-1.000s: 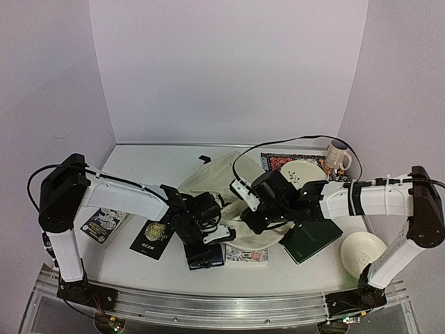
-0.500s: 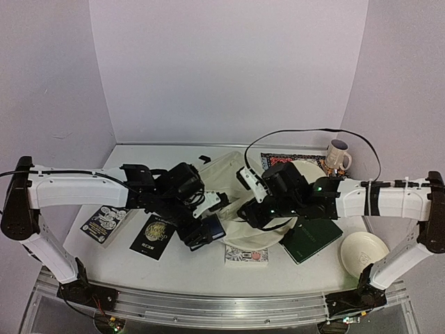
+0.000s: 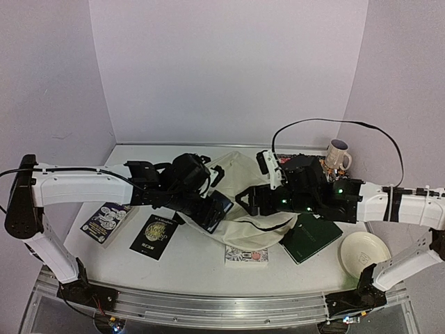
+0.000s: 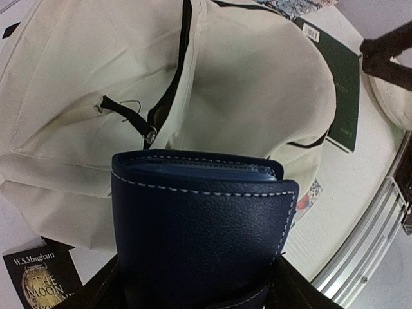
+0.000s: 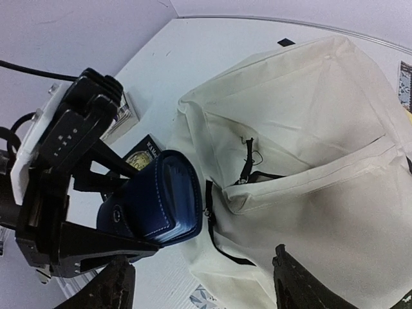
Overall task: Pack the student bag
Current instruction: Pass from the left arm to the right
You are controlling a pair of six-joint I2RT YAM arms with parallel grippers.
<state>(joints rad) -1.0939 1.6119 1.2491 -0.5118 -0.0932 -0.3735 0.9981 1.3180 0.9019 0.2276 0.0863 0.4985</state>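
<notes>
The student bag [image 3: 252,217], cream fabric with black zippers, lies slumped in the middle of the table; its front pocket zipper [image 5: 248,168] gapes a little. My left gripper [image 3: 211,212] is shut on a dark blue leather case [image 4: 199,219] with white stitching and holds it above the bag's left edge. The case [image 5: 161,199] also shows in the right wrist view, just left of the bag [image 5: 309,129]. My right gripper [image 3: 254,202] hovers over the bag's middle, open, with only bag fabric beneath its fingers [image 5: 302,283].
A green book [image 3: 311,238] lies right of the bag, a cream plate [image 3: 364,248] beyond it and a mug [image 3: 338,154] at the back right. A patterned card [image 3: 247,255] sits in front of the bag. A black book [image 3: 152,236] and a booklet [image 3: 104,221] lie left.
My left arm carried the blue case up from the table's front to the bag's left edge. My right gripper opened, let go of the bag fabric and drew back to the right.
</notes>
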